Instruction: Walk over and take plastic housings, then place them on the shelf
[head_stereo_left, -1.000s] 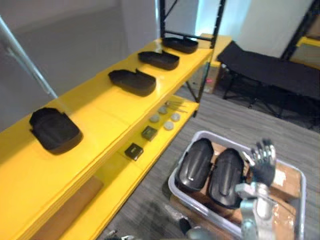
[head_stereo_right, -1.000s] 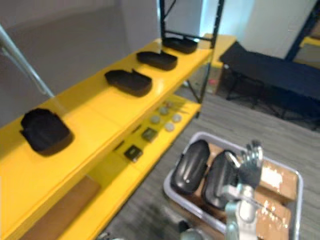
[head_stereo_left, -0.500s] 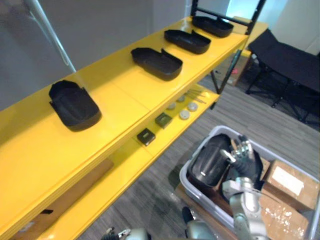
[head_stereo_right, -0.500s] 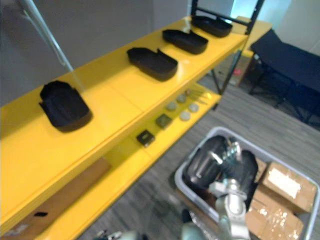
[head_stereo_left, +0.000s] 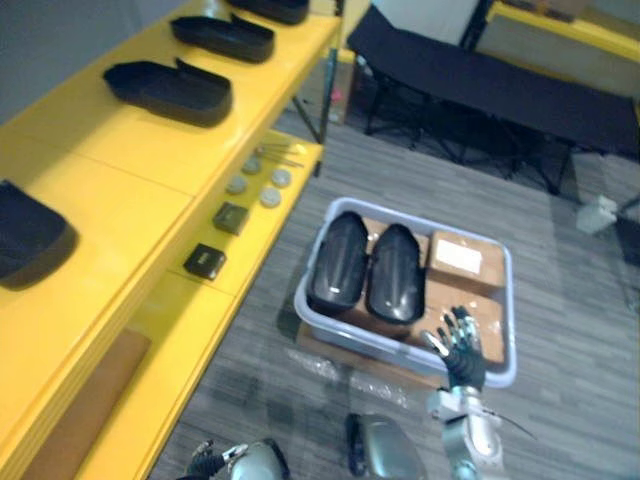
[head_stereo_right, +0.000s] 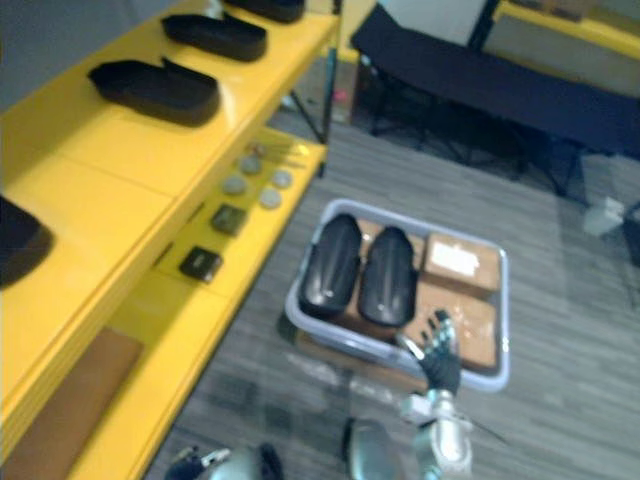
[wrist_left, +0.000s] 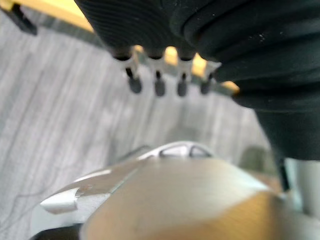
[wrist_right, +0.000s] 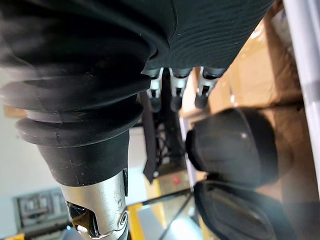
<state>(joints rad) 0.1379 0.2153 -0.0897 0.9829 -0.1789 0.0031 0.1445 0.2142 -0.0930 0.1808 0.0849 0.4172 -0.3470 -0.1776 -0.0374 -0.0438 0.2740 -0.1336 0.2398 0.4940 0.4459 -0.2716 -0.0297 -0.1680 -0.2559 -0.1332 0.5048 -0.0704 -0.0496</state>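
Housings (head_stereo_left: 368, 272) | two lie side by side in bin (head_stereo_left: 372, 348), likely staged for pickup; your right hand (head_stereo_left: 462, 350) hovers spread and empty at its near rim, poised to reach; left hand (wrist_left: 157, 84) relaxed, idle

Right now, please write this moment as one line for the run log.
right hand: open, above bin's near rim | left hand: open, holds nothing | bin: two black housings, untouched | shelf: other housings on top
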